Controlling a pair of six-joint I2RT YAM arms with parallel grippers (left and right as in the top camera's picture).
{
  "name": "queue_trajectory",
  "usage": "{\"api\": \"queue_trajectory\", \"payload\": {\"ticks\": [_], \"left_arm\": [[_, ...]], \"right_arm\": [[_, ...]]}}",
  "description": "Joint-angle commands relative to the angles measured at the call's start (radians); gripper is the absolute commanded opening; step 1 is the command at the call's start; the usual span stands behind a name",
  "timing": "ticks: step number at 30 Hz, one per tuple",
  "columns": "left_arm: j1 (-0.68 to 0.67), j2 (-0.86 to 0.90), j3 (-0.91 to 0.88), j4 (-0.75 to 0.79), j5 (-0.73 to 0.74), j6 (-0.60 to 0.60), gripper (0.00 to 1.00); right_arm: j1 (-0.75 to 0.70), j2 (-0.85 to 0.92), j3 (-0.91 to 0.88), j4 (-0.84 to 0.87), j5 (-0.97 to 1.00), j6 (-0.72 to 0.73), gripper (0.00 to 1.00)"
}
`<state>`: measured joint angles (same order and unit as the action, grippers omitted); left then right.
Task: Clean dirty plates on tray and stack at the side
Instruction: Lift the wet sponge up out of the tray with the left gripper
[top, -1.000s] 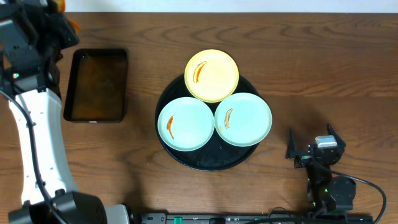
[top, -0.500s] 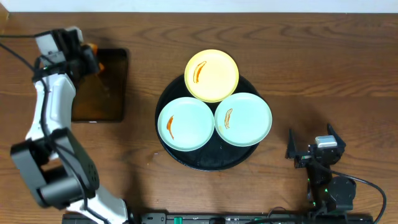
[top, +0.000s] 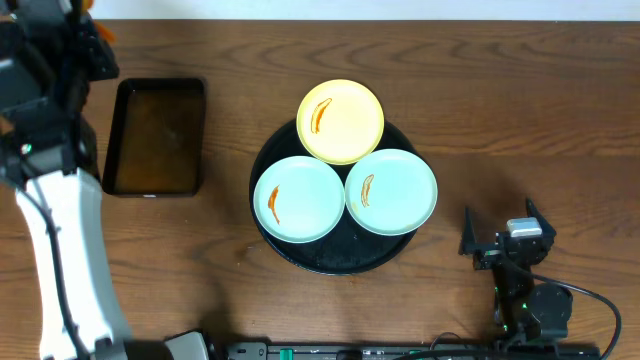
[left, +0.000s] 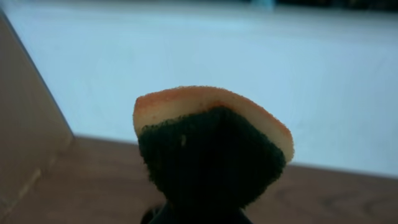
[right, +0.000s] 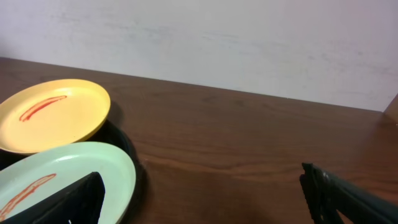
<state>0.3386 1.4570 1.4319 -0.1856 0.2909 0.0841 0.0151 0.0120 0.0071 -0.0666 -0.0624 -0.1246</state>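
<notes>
Three sauce-smeared plates lie on the round black tray (top: 330, 256): a pale yellow plate (top: 341, 120) at the back, a pale blue plate (top: 299, 198) front left and another pale blue plate (top: 391, 190) front right. My left gripper (top: 92, 38) is raised at the far left corner, shut on an orange and dark green sponge (left: 211, 143). My right gripper (top: 500, 228) is open and empty, low over the table right of the tray. The right wrist view shows the gripper (right: 202, 186), the yellow plate (right: 53, 115) and a blue plate (right: 62, 180).
A small rectangular black tray (top: 157, 137) holding brownish liquid lies left of the round tray. The left arm's white link runs down the left edge. The table's back edge meets a white wall.
Half a second ago the left gripper with the sponge was at the rectangular tray's back left corner; now it has swung up and to the far left. The right arm and plates have not moved.
</notes>
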Motion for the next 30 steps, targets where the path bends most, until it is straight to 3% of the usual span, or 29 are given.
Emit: {"api": "queue_trajectory", "payload": {"ticks": [1,5,8,13,21,30], "left_arm": [[0.005,0.157,-0.066,-0.036,0.012,0.052,0.07],[0.005,0.306,-0.082,-0.08,0.012,0.054,0.07],[0.005,0.321,-0.08,-0.077,0.012,0.053,0.07],[0.005,0.193,-0.056,-0.032,0.016,0.053,0.07],[0.005,-0.096,-0.055,0.185,0.016,0.054,0.07],[0.005,-0.047,-0.056,0.137,0.016,0.054,0.07]], "right_arm": [[-0.008,-0.005,-0.002,-0.004,0.002,-0.011,0.99],[-0.008,-0.005,-0.002,-0.004,0.002,-0.011,0.99],[-0.008,-0.005,-0.002,-0.004,0.002,-0.011,0.99],[-0.008,-0.005,-0.002,-0.004,0.002,-0.011,0.99],[-0.008,-0.005,-0.002,-0.004,0.002,-0.011,0.99],[-0.008,-0.005,-0.002,-0.004,0.002,-0.011,0.99]]}}
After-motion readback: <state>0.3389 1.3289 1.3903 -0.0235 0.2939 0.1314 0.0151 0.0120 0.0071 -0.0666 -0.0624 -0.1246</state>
